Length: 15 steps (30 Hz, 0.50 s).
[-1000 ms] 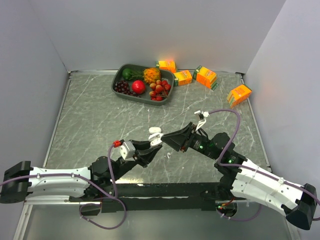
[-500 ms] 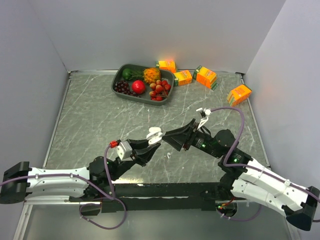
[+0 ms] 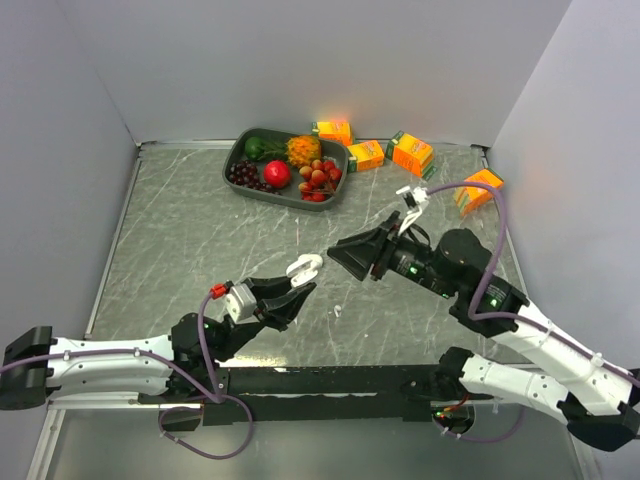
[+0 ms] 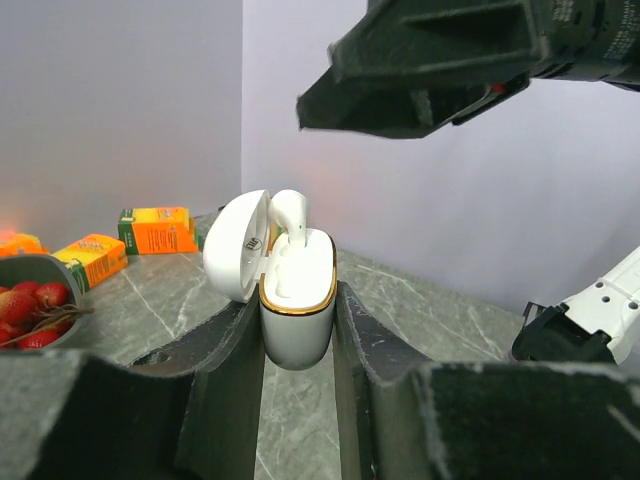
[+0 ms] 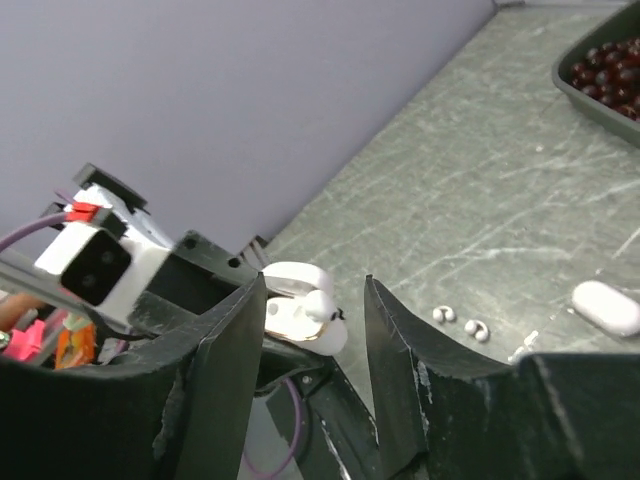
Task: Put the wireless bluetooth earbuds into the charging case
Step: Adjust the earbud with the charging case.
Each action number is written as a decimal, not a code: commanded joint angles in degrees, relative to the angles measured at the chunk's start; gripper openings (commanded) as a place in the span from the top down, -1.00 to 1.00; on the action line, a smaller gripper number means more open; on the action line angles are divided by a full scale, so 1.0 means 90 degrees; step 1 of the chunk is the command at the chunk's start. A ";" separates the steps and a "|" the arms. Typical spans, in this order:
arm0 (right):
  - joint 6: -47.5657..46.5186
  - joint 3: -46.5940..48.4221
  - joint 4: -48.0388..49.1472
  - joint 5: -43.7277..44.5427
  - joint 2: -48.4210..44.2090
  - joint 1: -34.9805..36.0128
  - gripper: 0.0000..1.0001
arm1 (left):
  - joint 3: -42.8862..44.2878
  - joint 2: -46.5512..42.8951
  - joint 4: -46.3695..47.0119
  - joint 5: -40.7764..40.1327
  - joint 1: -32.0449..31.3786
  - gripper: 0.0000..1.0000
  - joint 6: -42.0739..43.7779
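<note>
Right claw (image 3: 338, 254) backed off, open and empty; left claw (image 3: 296, 285) grips the open case (image 4: 297, 305), earbud (image 4: 290, 212) poking out.

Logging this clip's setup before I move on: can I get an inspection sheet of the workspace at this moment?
Surface: grey marbled table.
Job's things: open charging case with one stemmed earbud standing in it; loose earbuds and a closed white case on the table.
Clutter: fruit tray and juice cartons at the far edge.
Grippers: left pincer shut on the charging case; right pincer open, empty.
Cables: purple cable along each arm.
Surroundings: plain grey walls.
</note>
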 commanded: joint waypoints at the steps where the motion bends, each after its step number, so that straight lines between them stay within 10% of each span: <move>1: -0.0358 0.0439 -0.0914 0.0046 0.0325 -0.0002 -0.04 | 0.0019 -0.0200 0.0097 0.0059 -0.0018 0.98 0.0169; 15: -0.0485 0.0723 -0.1286 0.0193 0.0814 0.0056 -0.09 | 0.0019 -0.0151 0.0068 0.0127 -0.0018 0.98 0.0081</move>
